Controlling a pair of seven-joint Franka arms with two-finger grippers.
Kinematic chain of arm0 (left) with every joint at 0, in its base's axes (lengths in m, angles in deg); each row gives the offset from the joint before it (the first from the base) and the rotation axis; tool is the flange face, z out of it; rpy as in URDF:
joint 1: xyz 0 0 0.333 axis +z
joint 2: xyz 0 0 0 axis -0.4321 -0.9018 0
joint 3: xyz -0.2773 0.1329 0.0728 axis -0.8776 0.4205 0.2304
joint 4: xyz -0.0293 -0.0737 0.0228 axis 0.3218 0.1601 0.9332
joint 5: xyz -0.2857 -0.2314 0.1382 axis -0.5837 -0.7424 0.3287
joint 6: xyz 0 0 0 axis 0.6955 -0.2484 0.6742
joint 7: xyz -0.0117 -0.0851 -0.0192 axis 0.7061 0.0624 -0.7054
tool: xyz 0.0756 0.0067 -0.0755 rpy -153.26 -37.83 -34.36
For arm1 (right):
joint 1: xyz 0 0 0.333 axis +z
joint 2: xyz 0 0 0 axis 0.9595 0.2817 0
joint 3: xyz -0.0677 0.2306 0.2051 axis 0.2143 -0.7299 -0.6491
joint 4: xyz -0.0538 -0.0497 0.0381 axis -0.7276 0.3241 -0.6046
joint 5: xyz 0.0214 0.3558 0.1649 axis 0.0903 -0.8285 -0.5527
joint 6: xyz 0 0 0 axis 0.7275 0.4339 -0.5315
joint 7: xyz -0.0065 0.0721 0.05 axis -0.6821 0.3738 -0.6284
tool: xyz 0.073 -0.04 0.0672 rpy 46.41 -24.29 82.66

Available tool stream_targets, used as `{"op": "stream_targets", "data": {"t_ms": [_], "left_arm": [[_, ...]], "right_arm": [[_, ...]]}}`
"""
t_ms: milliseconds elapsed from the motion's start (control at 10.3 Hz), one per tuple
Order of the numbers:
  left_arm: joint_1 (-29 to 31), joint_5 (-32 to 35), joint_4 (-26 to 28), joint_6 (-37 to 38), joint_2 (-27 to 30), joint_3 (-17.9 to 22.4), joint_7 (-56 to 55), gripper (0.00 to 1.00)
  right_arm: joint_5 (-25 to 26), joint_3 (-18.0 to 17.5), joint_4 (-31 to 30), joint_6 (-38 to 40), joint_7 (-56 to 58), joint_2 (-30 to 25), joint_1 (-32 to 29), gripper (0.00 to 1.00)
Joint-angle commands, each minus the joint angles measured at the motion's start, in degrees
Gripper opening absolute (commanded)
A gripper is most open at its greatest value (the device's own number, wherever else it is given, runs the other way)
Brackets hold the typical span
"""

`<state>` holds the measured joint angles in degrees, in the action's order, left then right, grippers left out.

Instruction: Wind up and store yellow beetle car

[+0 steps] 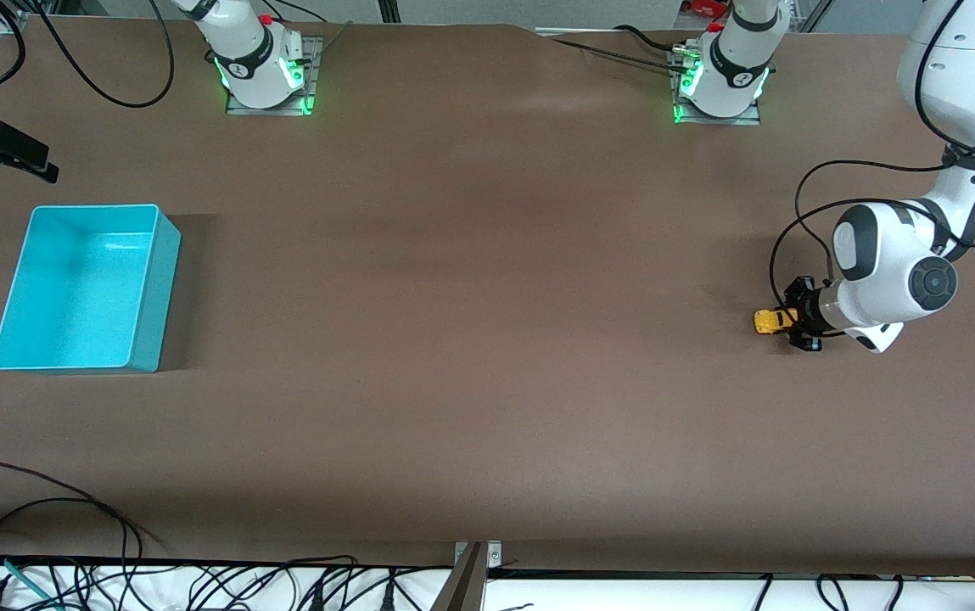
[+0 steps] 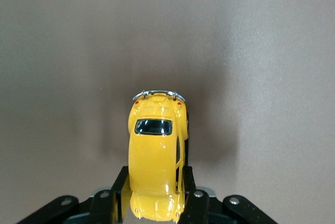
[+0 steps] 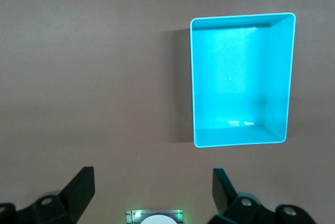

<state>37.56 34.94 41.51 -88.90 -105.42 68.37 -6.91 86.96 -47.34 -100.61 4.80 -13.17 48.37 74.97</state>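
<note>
The yellow beetle car [image 1: 773, 321] is at the left arm's end of the table, down at the tabletop. My left gripper [image 1: 797, 322] is shut on it. In the left wrist view the black fingers [image 2: 187, 182] press both sides of the yellow beetle car [image 2: 156, 145] near its front end, roof toward the camera. Whether its wheels touch the table I cannot tell. My right gripper [image 3: 153, 187] is at the left edge of the front view. It hangs open and holds nothing, high over the table by its own base, with the turquoise bin [image 3: 238, 136] in sight.
The turquoise bin [image 1: 156, 288] stands empty at the right arm's end of the table. The right arm's base plate [image 3: 154, 216] glows green below that gripper. Cables lie along the table's edges.
</note>
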Motion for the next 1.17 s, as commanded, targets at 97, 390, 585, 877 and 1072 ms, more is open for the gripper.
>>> {"op": "stream_targets", "data": {"t_ms": [97,390,585,877,1072], "left_arm": [[-0.1,1.2,-0.6,-3.9,-6.0,0.1,1.9,0.0],[-0.2,1.5,-0.6,-3.8,-5.6,-1.4,4.8,0.0],[-0.2,1.4,-0.6,-3.8,-5.6,-1.4,4.8,0.0],[0.0,1.4,-0.7,-3.6,-5.2,-1.5,4.5,0.11],[-0.2,1.4,-0.7,-3.4,-3.9,-1.5,4.0,1.0]], "right_arm": [[0.1,0.0,0.8,0.7,-0.9,-0.3,0.2,1.0],[0.1,0.0,0.8,0.7,-0.9,-0.3,0.2,1.0],[0.0,-0.2,0.8,0.7,-0.9,-0.3,0.2,1.0],[0.0,-0.3,1.6,0.8,-0.6,-0.3,0.3,1.0],[-0.1,-0.6,2.2,0.9,-0.4,-0.3,0.3,1.0]]}}
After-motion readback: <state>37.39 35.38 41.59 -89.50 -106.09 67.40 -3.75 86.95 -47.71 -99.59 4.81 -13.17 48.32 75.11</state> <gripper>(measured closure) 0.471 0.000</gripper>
